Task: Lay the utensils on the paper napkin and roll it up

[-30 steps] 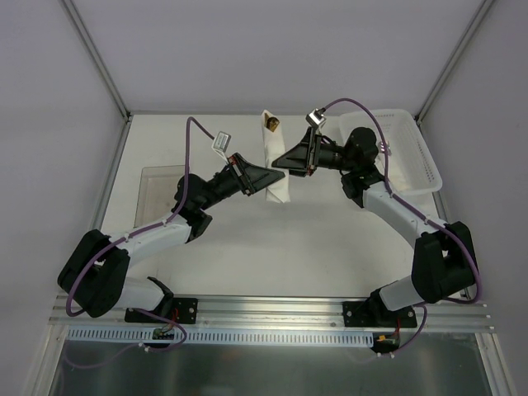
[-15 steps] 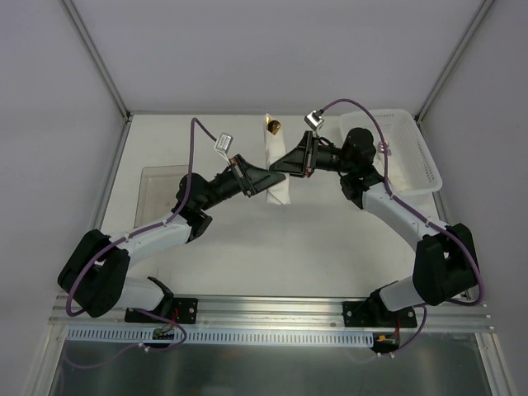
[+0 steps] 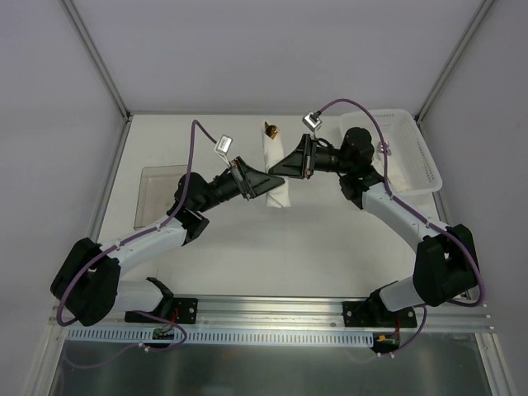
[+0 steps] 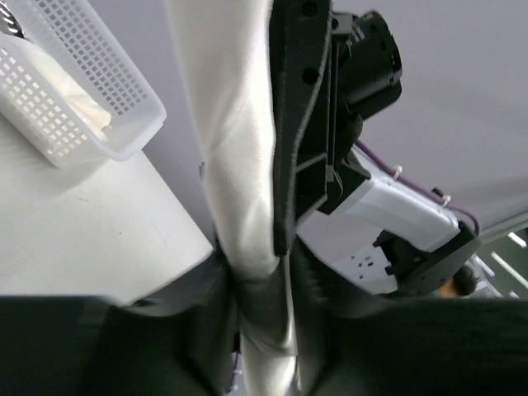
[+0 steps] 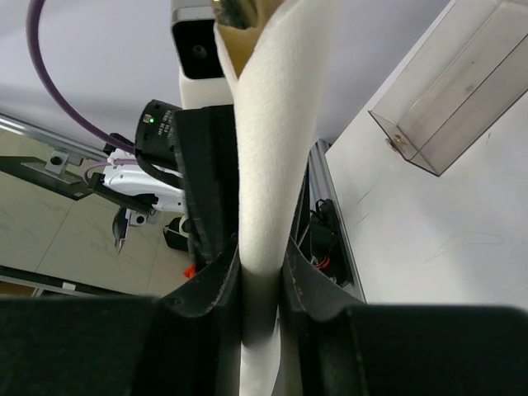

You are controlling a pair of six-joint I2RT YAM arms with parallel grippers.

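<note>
The white paper napkin (image 3: 275, 172) is rolled into a long tube, held above the table's middle back. A copper-gold utensil head (image 3: 271, 129) sticks out of its far end; the other utensils are hidden inside. My left gripper (image 3: 276, 183) is opening around the roll's near half, seen in the left wrist view (image 4: 247, 190). My right gripper (image 3: 279, 167) is shut on the roll's middle from the right, seen in the right wrist view (image 5: 276, 148). The two grippers nearly touch.
A white perforated basket (image 3: 404, 148) holding napkins stands at the back right. A clear plastic tray (image 3: 158, 191) lies on the left, under the left arm. Metal frame posts rise at both back corners.
Both grippers have shifted the napkin roll slightly; the left elbow has swung a little outward. The right one has closed on the roll; the left one is opening around it.
</note>
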